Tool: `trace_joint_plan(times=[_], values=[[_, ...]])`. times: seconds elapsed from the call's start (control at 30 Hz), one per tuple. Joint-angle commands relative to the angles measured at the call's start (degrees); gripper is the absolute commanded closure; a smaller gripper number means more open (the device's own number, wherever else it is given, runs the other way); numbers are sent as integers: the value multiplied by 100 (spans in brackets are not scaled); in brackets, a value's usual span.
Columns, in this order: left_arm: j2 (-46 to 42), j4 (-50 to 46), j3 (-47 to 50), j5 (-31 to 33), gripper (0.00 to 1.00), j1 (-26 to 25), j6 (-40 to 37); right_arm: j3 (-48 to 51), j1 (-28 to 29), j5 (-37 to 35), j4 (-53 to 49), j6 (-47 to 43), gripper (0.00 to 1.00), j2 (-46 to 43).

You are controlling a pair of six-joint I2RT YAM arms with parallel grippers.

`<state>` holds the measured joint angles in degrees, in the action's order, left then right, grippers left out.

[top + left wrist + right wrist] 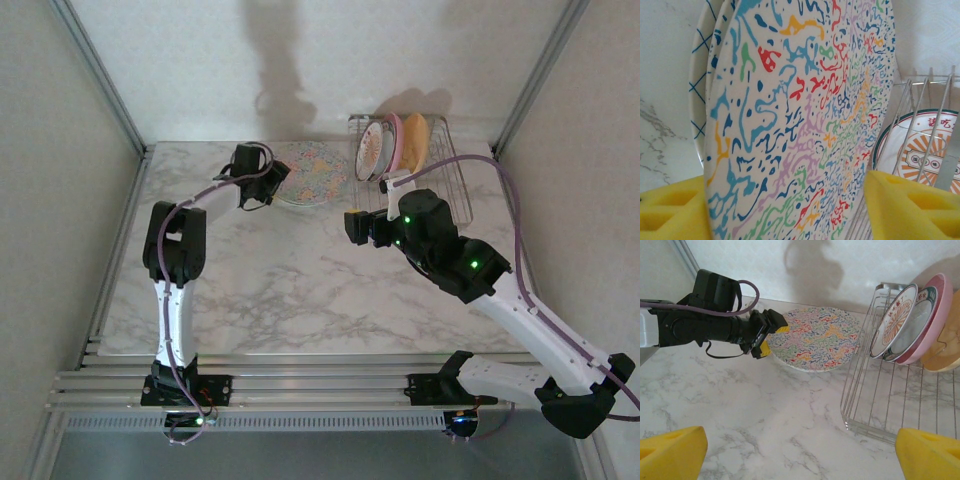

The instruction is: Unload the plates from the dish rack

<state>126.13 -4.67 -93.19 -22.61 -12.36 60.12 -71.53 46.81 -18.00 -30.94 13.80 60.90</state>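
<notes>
Top external: left tool (271, 189) ajar around speckled plate (316, 172); right tool (353, 226) wide, empty.

Worktop (300, 290) of smooth white marble-look stone with grey veins and a soft sheen, dish rack (455, 190) at its far right corner of shiny silver metal wire, speckled plate (805, 125) glossy and glazed, pink plate (937, 310) smooth and glossy, yellow fingers (670, 210) matt and foam-like
</notes>
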Motion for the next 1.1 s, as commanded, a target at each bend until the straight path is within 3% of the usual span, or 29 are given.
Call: trace_joint_plan(times=[0.0, 0.53, 0.9, 1.07], values=[[268, -458, -288, 112, 33, 38, -121, 3, 63, -10, -79, 96, 3, -31], [561, -1123, -941, 351, 26, 26, -175, -28, 62, -148, -212, 157, 3, -31], [729, -1584, -1343, 514, 25, 26, -314, -232, 58, -629, -708, 362, 3, 80], [541, -1626, -1353, 648, 19, 4, -436, -450, -54, -1280, -1161, 412, 1, 111]])
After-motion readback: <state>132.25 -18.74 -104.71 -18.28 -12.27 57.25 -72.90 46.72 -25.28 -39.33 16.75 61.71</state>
